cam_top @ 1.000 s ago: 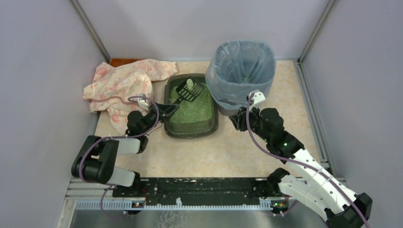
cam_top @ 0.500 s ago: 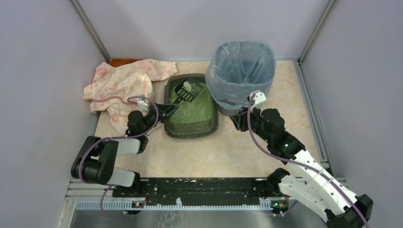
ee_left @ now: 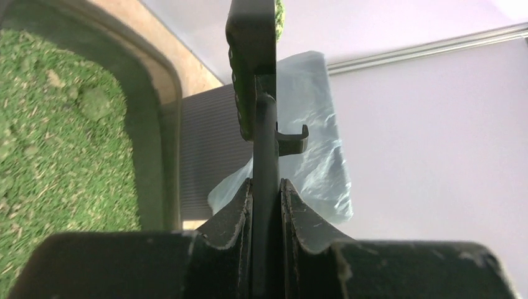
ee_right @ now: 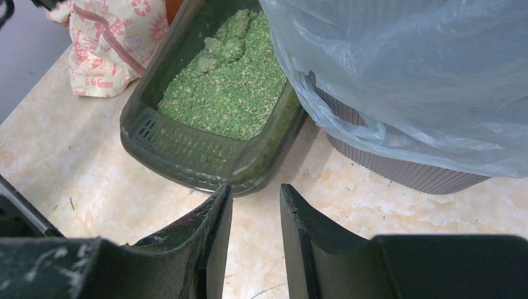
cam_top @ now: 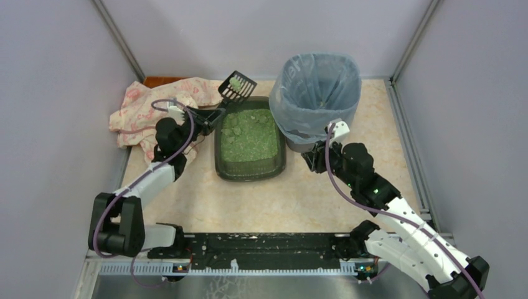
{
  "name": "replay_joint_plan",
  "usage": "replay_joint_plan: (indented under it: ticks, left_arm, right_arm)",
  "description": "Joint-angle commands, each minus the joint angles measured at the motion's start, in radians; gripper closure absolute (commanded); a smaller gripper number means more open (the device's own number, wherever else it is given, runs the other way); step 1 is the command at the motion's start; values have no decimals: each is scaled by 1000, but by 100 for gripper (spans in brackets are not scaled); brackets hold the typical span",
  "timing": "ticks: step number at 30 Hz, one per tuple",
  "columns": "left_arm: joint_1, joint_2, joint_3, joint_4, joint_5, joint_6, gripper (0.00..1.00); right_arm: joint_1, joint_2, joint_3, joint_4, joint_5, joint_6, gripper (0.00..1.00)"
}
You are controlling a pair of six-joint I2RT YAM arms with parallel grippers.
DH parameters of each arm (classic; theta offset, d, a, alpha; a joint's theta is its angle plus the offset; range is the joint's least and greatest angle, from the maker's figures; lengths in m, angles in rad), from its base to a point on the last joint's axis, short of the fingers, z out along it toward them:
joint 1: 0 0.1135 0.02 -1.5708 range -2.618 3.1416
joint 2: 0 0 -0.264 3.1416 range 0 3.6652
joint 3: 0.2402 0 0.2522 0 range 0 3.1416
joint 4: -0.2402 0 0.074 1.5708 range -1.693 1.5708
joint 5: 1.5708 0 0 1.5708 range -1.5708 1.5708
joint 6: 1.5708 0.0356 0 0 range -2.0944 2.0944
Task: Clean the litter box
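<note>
The litter box (cam_top: 249, 176) is a dark grey-green tray of green litter with a few clumps, left of the bin. Its rim shows in the wrist views (ee_left: 169, 118) (ee_right: 187, 167). My left gripper (cam_top: 209, 116) (ee_left: 266, 182) is shut on the handle of the black slotted scoop (cam_top: 237, 88) (ee_left: 251, 56). The scoop is raised above the box's far left corner and carries a green clump. My right gripper (cam_top: 309, 159) (ee_right: 255, 190) hangs high over the table between box and bin, open, with nothing between its fingers.
A ribbed bin (cam_top: 318, 93) (ee_right: 405, 168) lined with a blue-grey bag (ee_left: 311, 143) stands right of the box. A pink patterned cloth (cam_top: 159, 107) (ee_right: 115, 43) lies bunched at the back left. Grey walls close in three sides.
My left arm has lifted the scoop with its clump out of the litter and carried it up toward the back. The right arm has not moved.
</note>
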State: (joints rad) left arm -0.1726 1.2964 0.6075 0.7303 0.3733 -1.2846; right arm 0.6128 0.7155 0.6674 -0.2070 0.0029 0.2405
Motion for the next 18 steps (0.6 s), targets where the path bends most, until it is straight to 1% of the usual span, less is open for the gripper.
replay_joint_plan:
  ticks: [1,5,9,14,18]
  left_arm:
    - [4,-6,109,-153,-7,-1,100]
    - [4,37,192,-164,18,-29,100]
    - [4,90,281,-173,42,-37,100]
    - [-2,118,355,-197,15,-23,100]
    - [-13,168,441,-217,13,-15,100]
  right_arm:
    - [-2,-13,38,16,-27,29,65]
    - [-2,-42,54,8,-54,65,65]
    - [-2,-86,62,-23,-39,82,66]
    - [-2,-120,96,-96,-8,59,66]
    - [-2,-135,101,-120,-7,52,66]
